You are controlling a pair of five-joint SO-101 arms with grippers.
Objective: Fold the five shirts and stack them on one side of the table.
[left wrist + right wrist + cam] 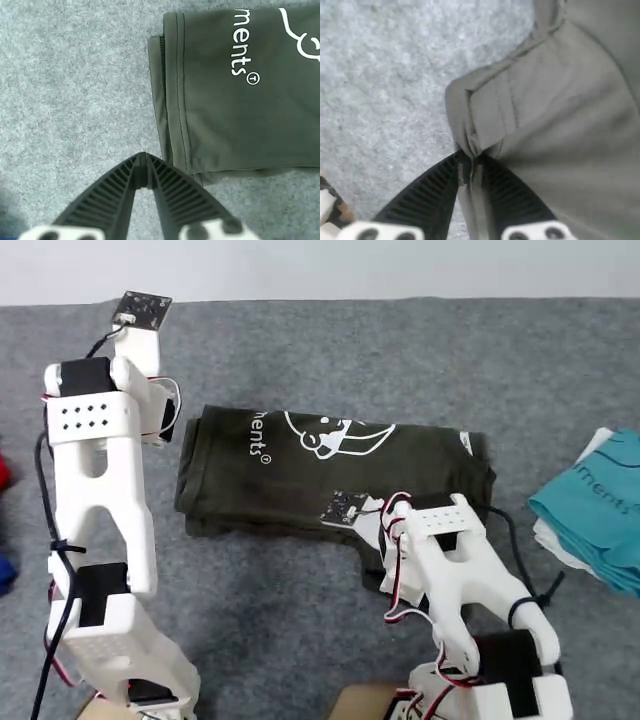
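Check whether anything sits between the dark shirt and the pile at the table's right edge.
Nothing visible does. Bare grey table separates the dark shirt from the teal-topped pile. The right pincer is shut on the shirt's folded edge.

I can see white lettering (pixel 242 47) printed on the dark shirt (pixel 330 475), near its nine o'clock end, and it closes with a small circled mark (pixel 253 79). A white outline logo (pixel 335 433) sits beside it toward three o'clock. Darker lettering (pixel 606 490) crosses the teal shirt (pixel 600 525) at the table's three o'clock edge.
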